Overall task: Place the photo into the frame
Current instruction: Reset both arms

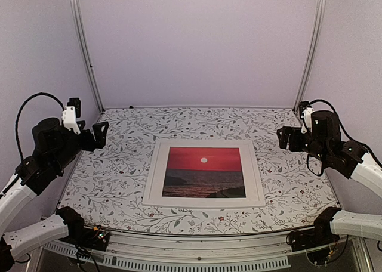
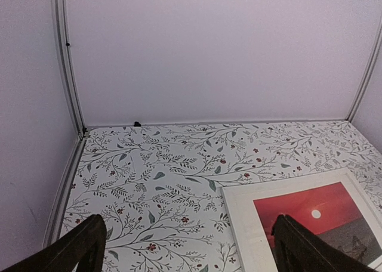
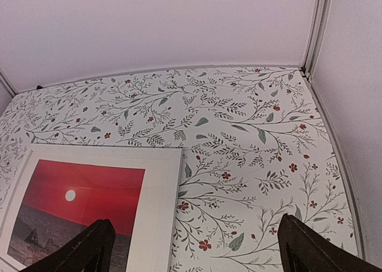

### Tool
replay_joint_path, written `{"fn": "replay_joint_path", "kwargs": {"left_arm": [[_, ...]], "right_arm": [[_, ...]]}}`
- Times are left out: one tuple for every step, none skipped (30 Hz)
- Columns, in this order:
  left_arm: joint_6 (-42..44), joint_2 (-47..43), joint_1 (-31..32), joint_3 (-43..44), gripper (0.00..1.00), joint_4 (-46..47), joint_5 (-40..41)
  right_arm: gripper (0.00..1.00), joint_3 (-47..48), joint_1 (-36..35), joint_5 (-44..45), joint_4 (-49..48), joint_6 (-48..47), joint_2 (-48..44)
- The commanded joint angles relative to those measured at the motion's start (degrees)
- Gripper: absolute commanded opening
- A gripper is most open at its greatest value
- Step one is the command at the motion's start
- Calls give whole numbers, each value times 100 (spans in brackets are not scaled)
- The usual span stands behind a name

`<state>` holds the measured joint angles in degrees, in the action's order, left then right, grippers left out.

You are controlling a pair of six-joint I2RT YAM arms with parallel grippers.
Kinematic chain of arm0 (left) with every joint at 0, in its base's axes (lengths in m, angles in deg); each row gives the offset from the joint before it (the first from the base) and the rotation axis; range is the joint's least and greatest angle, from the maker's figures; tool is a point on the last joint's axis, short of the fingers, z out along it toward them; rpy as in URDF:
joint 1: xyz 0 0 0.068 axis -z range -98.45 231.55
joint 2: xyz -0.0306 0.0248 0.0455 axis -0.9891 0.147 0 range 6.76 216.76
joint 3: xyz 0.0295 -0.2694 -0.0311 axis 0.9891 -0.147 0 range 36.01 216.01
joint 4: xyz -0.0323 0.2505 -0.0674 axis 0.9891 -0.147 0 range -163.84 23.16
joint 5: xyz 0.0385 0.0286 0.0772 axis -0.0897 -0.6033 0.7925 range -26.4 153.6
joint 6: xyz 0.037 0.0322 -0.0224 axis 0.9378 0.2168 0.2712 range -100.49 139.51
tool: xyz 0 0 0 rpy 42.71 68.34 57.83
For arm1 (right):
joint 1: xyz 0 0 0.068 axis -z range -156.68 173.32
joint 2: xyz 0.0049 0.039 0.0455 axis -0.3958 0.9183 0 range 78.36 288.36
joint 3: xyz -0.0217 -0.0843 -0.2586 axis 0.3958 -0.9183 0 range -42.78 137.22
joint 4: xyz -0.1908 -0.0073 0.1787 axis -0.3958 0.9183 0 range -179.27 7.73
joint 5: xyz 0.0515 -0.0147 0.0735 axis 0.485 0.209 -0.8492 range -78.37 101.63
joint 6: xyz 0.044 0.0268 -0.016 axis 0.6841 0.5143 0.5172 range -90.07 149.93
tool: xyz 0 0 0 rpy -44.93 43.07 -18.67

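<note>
Our left claw (image 1: 100,135) and right claw (image 1: 284,138) hang wide and empty beside the bench (image 1: 113,176). The photo (image 1: 204,172) lies centred inside the frame (image 1: 151,184). We reckon 1 stray swing could knock it askew.

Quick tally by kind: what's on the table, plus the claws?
Sunset photo: 1
White frame surrounding it: 1
Claws: 2, left claw and right claw, both open and empty
Total: 4
</note>
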<state>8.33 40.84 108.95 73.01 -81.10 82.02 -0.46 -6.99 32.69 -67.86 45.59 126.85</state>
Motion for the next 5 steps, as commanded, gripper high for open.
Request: {"fn": "replay_joint_path", "kwargs": {"left_arm": [[-42, -16, -48, -70, 100, 28, -96], [-42, -20, -50, -74, 100, 19, -94], [-42, -21, -49, -78, 100, 12, -96], [-38, -23, -50, -73, 100, 19, -93], [-42, -18, -48, -73, 100, 12, -92]], "right_arm": [[99, -59, 35, 84, -94, 15, -64], [99, -58, 34, 83, -89, 16, -56], [99, -58, 33, 72, -93, 24, -44], [99, -58, 33, 53, -100, 20, -42], [99, -58, 33, 41, -102, 16, -41]]}}
